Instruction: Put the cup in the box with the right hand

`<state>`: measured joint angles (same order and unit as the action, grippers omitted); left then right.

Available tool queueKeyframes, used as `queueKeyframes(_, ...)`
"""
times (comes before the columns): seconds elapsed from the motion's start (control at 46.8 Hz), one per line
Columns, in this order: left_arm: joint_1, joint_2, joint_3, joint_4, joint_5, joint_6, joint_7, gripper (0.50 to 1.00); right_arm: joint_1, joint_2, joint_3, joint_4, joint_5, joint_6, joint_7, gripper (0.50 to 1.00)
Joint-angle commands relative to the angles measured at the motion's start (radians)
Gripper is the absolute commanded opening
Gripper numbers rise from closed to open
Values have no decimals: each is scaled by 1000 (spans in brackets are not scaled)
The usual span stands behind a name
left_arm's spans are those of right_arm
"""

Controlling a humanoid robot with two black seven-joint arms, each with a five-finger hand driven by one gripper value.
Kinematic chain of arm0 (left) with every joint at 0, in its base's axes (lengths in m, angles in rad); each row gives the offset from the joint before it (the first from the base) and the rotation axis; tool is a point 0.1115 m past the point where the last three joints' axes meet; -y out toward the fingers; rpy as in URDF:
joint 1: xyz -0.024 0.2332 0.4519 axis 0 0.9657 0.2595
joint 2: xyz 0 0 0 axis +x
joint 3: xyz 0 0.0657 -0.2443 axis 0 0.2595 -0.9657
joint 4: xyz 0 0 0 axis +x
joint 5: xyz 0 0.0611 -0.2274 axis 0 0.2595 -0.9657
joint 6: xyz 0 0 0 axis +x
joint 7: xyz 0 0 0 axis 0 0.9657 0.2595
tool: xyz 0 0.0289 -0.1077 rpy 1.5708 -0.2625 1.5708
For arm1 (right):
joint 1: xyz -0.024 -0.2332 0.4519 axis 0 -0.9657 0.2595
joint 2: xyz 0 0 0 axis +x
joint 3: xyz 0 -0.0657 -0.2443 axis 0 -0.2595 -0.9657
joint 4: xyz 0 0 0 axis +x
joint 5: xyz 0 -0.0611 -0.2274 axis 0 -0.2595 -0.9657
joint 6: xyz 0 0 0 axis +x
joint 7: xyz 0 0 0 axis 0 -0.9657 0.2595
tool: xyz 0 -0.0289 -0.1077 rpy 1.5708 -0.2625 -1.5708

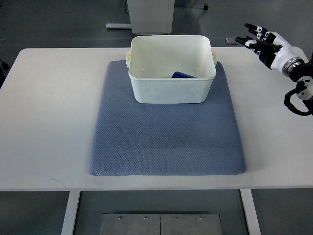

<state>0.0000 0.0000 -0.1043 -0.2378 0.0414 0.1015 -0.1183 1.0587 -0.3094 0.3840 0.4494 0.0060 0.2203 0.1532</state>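
my right hand [259, 40] is at the upper right of the frame, arm entering from the right edge, above the far right corner of the tabletop [44, 127]. fingers [252, 27] are spread and pointing left, holding nothing. left arm not visible.

the box [172, 68] is white, sitting at the top centre of the frame on the far part of the blue-grey mat [166, 142]. a dark blue thing shows low against its near inside wall. i read that as the cup [183, 75], but only a sliver is visible over the rim, so i can't tell if it's upright or on its side. no other cup on the mat or tabletop.

judgement: cup looks to be in the box already, hand is empty and well apart from it, so the placing is likely done and what's left is clearing away.

to do it well:
- keep the fingers apart, don't curl them near the box rim
- stay above rim height while anywhere beside the box, so the right-side handle doesn't get clipped
- move out toward the right edge, not across the box
- don't nudge the box; the mat may let it slide
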Motion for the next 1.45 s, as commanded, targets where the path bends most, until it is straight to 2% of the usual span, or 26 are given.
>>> queueKeyframes(0.0,0,0,0,0,0,0,0,1000,-22,-7,7,0,0,2,0,1000)
queueKeyframes(0.62,0,0,0,0,0,0,0,1000,-135,1,107,-1,41,16,2,1000)
queueKeyframes(1.433,0,0,0,0,0,0,0,1000,-169,27,125,0,54,16,12,1000)
